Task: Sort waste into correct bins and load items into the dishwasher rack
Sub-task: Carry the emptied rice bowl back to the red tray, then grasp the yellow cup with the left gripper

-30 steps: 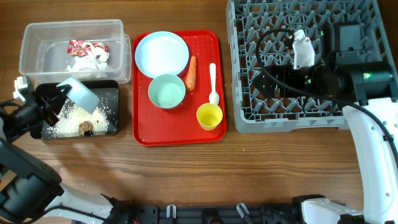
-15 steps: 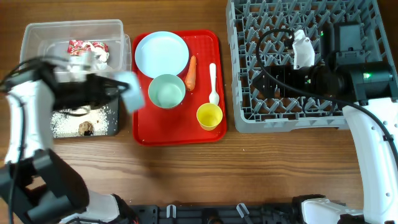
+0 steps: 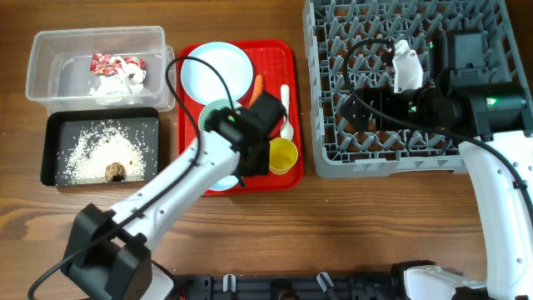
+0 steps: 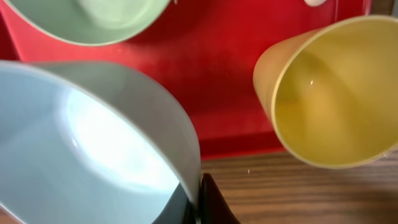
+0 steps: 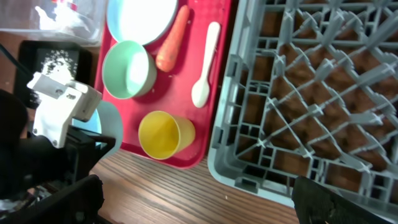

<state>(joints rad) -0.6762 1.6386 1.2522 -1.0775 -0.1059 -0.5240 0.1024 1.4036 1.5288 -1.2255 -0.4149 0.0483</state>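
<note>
My left gripper (image 4: 199,200) is shut on the rim of the light-blue bowl (image 4: 93,149) and holds it over the front edge of the red tray, beside the yellow cup (image 3: 282,156). In the overhead view the arm (image 3: 246,137) hides only part of that bowl, and it also shows in the right wrist view (image 5: 109,122). The mint-green bowl (image 3: 218,117), pale-blue plate (image 3: 216,70), carrot (image 3: 257,88) and white spoon (image 3: 285,103) lie on the tray. My right gripper (image 5: 199,200) is open and empty above the front left of the grey rack (image 3: 391,163).
The red tray (image 3: 275,53) sits mid-table. The clear tub (image 3: 50,50) at the back left holds the wrapper (image 3: 112,61) and tissue (image 3: 117,82). The black tub (image 3: 50,146) in front of it holds rice (image 3: 90,147) and a brown lump (image 3: 117,171).
My left arm has swung right from over the black tub to the front of the red tray, carrying the light-blue bowl. The right arm has not moved.
</note>
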